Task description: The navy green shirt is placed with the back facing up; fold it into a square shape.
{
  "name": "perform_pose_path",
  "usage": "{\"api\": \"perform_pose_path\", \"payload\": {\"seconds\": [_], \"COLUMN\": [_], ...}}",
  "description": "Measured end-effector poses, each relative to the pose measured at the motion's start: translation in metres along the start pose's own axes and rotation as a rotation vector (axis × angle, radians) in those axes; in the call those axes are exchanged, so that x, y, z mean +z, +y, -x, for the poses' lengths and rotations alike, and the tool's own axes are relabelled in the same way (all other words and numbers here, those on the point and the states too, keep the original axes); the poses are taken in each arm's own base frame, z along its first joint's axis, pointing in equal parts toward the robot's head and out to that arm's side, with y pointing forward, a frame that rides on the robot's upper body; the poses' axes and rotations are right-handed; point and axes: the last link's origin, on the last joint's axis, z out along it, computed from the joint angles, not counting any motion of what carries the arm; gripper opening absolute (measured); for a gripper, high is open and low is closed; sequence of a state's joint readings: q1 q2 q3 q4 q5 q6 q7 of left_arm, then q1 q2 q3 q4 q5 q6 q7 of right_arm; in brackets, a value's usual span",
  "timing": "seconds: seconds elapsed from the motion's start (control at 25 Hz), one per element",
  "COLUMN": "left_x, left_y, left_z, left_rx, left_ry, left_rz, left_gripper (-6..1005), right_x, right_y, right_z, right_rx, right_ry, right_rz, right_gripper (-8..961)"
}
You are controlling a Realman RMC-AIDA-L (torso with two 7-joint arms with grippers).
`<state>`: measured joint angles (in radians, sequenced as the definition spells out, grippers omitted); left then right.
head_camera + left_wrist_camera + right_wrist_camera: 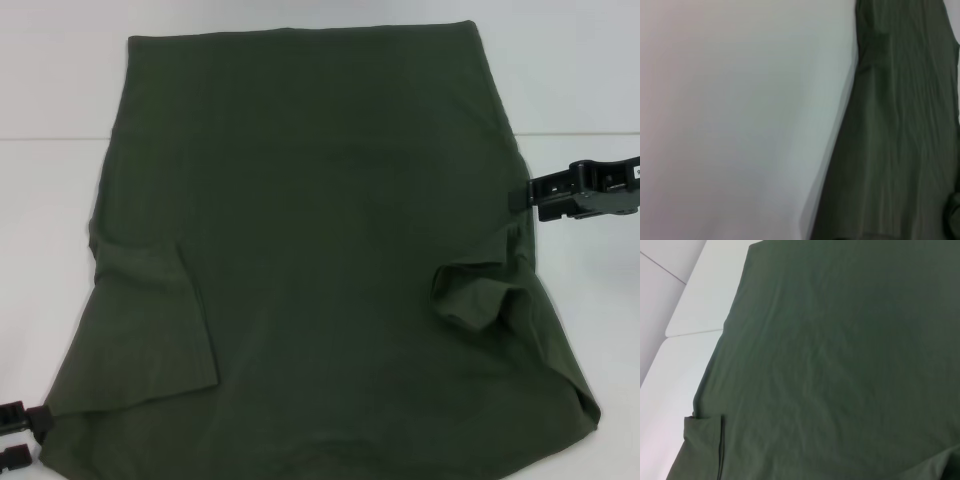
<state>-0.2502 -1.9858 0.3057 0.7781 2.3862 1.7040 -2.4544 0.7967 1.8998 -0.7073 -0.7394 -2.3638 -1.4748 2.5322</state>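
In the head view the navy green shirt [320, 250] lies flat on the white table [50, 190] and covers most of it, plain side up. The left sleeve is folded inward onto the body, flat. The right sleeve is also turned inward, but it is bunched and wrinkled. The right gripper [515, 195] comes in from the right side, slanting down and pointing toward the shirt, and the tip is at the right edge of the cloth, a little above the bunched sleeve. If its fingers are spread or pressed together, I cannot tell. The left gripper [22, 435] is low at the near left corner, just beside the shirt's lower corner; only a small black part is seen, so its state is not clear

In the left wrist view the shirt [900, 125] is at one side, bare table [730, 120] beside it

In the right wrist view the shirt [840, 360] fills nearly everything, with a folded sleeve at one corner and the table [685, 355] along the edge
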Motion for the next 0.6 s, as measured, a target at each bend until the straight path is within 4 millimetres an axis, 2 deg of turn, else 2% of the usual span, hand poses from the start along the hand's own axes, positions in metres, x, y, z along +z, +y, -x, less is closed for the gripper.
{"api": "perform_pose_path", "payload": {"seconds": [0.36,0.6], "left_x": [0.011,0.024], "left_y": [-0.002,0.009], "left_z": [0.0,-0.005], "left_rx": [-0.012,0.011], "left_ry": [-0.021,-0.023], "left_rz": [-0.022,0.0], "left_gripper": [721,721], "right_x": [-0.001,-0.001], "right_y": [-0.002,-0.002], "right_z": [-0.002,-0.002], "right_rx": [0.009,0.01], "right_ry": [-0.003,-0.004], "right_rz": [0.002,0.001], "right_gripper": [623,623]}}
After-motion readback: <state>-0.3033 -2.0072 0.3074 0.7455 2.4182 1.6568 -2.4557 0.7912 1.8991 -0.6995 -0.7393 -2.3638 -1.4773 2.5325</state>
